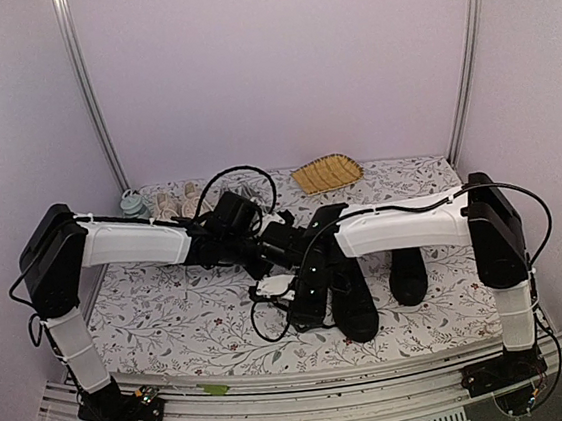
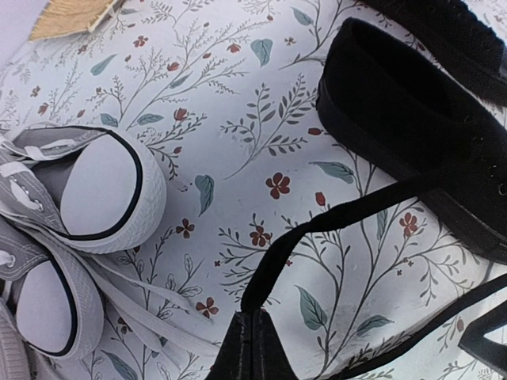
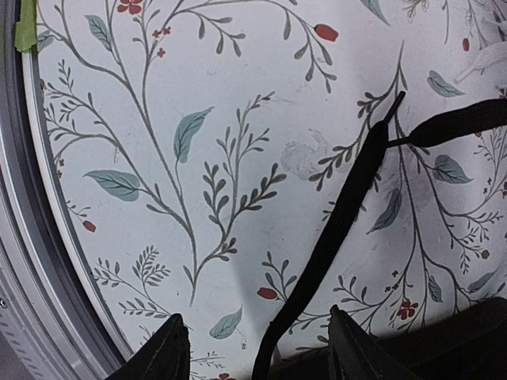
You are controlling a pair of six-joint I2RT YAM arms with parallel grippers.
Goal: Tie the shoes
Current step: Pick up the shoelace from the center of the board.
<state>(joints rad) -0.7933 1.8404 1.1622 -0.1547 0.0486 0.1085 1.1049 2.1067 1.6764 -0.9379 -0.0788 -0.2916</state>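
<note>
Two black shoes (image 1: 355, 308) (image 1: 408, 278) lie side by side right of centre on the floral table. My left gripper (image 2: 253, 313) is shut on a black lace (image 2: 333, 218), which runs slack up and right to one black shoe (image 2: 412, 119). In the top view the left gripper (image 1: 276, 243) sits just left of the shoes. My right gripper (image 3: 255, 315) is open, low over the table near its front edge. A loose black lace (image 3: 341, 214) passes between its fingers (image 3: 170, 348). In the top view the right gripper (image 1: 306, 303) is beside the left shoe's toe.
Grey shoes with white toe caps (image 2: 111, 190) lie close behind my left gripper, their white laces (image 2: 150, 309) trailing under it. A beige pair (image 1: 175, 202) and a teal object (image 1: 134, 201) sit at the back left. A wicker tray (image 1: 325, 174) lies at the back. The metal front rail (image 3: 32, 237) borders the table.
</note>
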